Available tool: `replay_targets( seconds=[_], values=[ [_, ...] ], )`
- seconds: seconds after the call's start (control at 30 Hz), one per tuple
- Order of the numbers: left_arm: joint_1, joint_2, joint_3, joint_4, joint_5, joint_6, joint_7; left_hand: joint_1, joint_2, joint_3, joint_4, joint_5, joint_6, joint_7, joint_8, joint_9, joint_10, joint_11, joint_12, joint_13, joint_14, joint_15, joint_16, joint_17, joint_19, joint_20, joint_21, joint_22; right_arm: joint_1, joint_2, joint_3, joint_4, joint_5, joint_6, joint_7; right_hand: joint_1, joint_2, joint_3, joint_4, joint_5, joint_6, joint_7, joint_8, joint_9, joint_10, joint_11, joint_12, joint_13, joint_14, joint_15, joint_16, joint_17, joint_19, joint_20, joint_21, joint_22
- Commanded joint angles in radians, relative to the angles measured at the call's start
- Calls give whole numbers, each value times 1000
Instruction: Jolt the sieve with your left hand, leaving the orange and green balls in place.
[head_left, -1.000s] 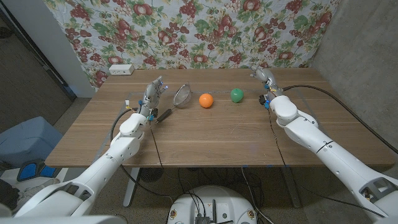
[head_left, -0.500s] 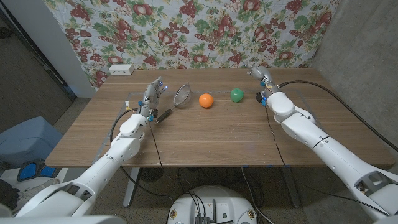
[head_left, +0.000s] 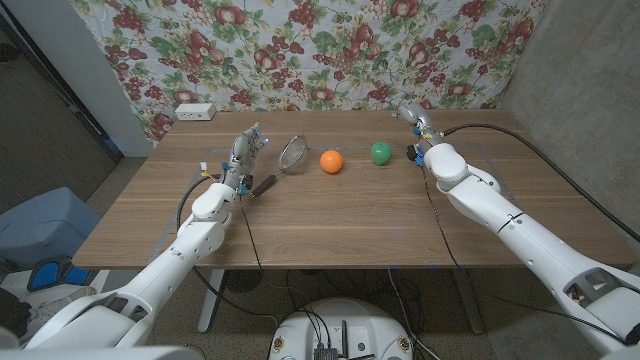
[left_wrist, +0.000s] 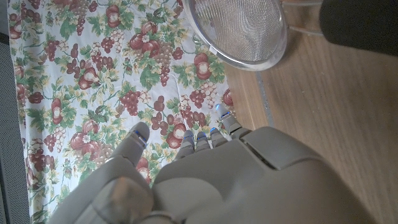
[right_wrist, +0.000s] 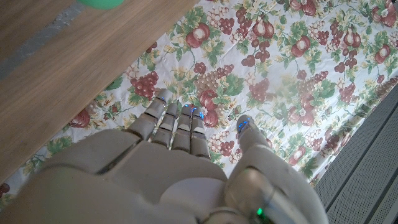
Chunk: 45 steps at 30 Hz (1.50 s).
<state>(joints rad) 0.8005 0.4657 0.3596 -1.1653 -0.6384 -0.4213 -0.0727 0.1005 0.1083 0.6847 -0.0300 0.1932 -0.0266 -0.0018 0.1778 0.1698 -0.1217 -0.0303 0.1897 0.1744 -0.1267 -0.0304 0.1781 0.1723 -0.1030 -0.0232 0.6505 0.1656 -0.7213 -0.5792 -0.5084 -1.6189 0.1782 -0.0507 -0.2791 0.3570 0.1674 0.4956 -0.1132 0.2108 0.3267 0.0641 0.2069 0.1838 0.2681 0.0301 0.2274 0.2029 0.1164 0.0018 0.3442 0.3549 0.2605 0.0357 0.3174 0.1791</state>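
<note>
Left robot hand hovers empty, fingers apart, just beside the sieve near the counter's far edge. Judgement: strike the sieve's handle side briefly, pushing away from the orange ball and green ball.

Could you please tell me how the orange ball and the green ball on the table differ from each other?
The round orange ball lies next to the metal mesh sieve, while the round green ball lies nearer the right hand. The orange ball looks slightly larger than the green ball. The green ball sits a little farther back on the wooden table than the orange ball. Both are smooth, plain and untouched.
</note>
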Motion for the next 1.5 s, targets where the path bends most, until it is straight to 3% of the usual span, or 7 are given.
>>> replay_targets(
  seconds=[0.03,0.7,1.5],
  values=[
    [-1,0,-1,0,1,-4,1,-8,18,3,-5,2,3,3,4,3,3,2,5,3,6,1,10,3,4,0,-3,1,24,2,-18,-8,-24,-27,8,0,8,7,-5,7,11,-2,-3,4,4,0,1,3,3,-6,0,5,6,4,-6,2],
    [-8,-7,1,10,6,-11,6,-11,19,3,-10,2,4,2,4,3,3,2,4,3,7,1,9,3,9,0,-13,1,71,17,-51,9,-67,-53,21,2,7,7,-5,8,16,-4,-3,5,8,-1,0,3,4,-7,0,5,7,5,-10,2],
    [17,-1,-2,-24,11,-19,23,-16,21,4,-15,2,5,3,3,3,4,1,4,3,7,2,9,4,13,1,-26,2,84,19,-74,-15,-104,-78,30,4,7,7,-5,9,20,-4,-3,5,10,-1,-2,4,5,-8,-1,5,9,5,-13,3]
  ],
)
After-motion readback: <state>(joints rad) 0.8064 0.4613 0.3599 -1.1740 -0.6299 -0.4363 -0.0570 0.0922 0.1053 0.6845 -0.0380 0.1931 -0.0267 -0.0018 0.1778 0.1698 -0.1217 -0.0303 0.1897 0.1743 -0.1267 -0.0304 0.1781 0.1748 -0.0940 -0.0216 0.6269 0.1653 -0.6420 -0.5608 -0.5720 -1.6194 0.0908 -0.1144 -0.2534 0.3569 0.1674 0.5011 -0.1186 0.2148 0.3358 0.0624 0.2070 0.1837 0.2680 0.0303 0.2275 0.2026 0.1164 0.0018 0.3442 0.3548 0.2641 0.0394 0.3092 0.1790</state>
